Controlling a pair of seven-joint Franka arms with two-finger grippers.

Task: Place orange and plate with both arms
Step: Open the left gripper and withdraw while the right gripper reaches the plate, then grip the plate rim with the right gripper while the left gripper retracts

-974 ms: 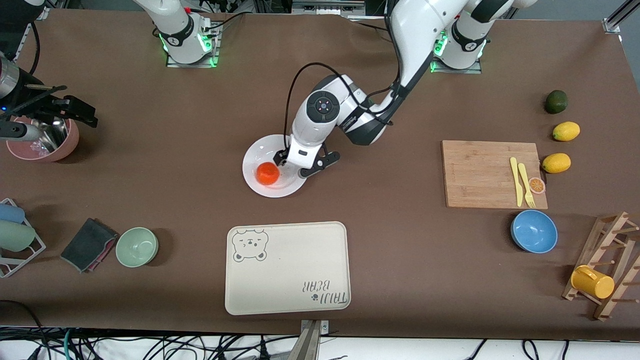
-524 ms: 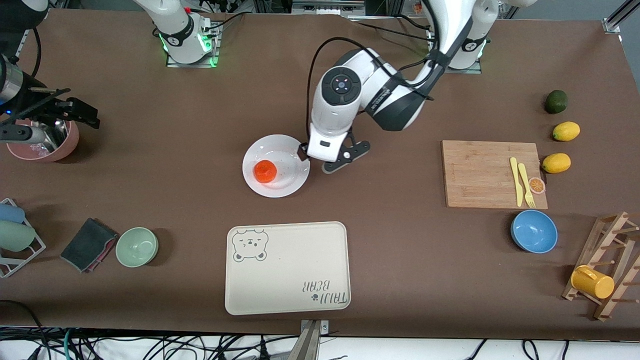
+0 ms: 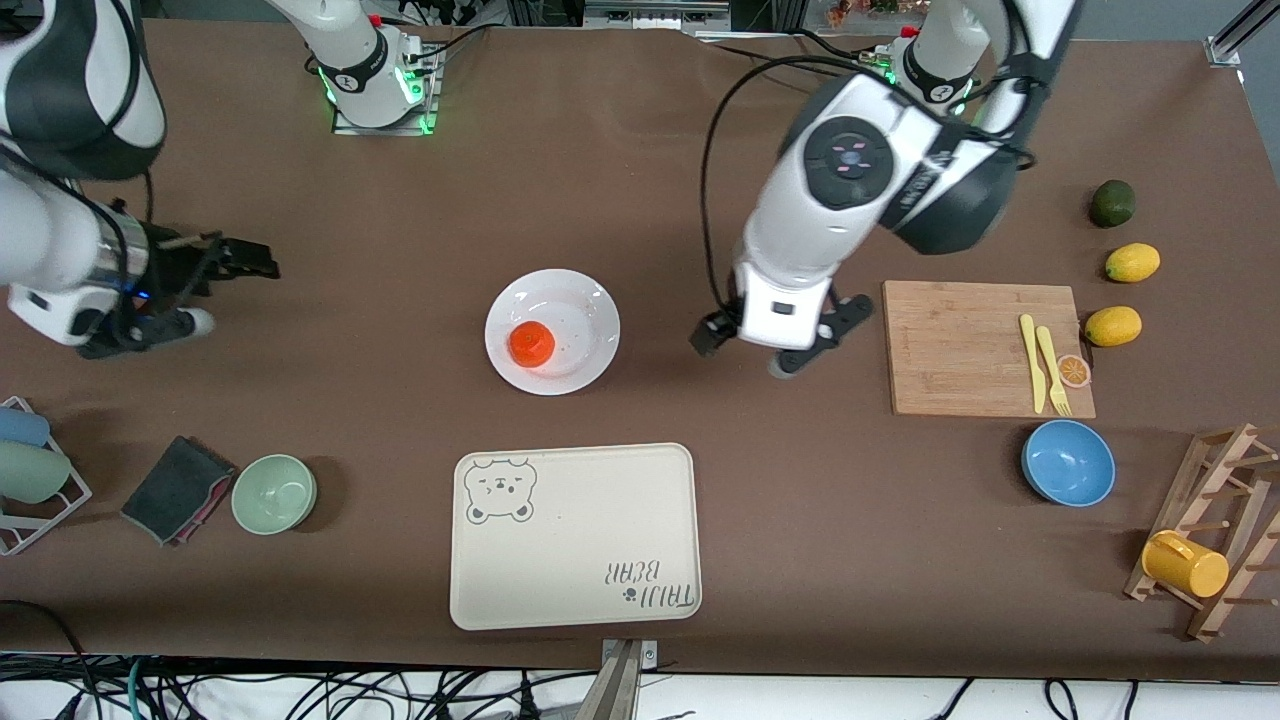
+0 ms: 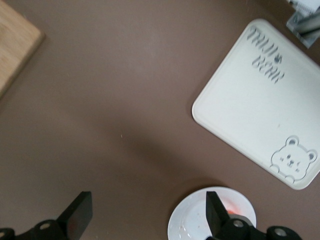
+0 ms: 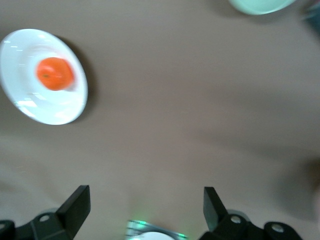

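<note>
The left tool [image 3: 765,350] hangs spread and empty over bare brown table [image 3: 700,150]; the right tool [image 3: 215,290] too. The small round orange [image 3: 532,343] sits in the shiny white plate [image 3: 590,310]. The cream tray [image 3: 575,535] reads "MINI BEAR".

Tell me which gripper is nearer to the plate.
Left. The left gripper is open over bare table between the plate and the cutting board. The right gripper is open, farther off toward the right arm's end.
</note>
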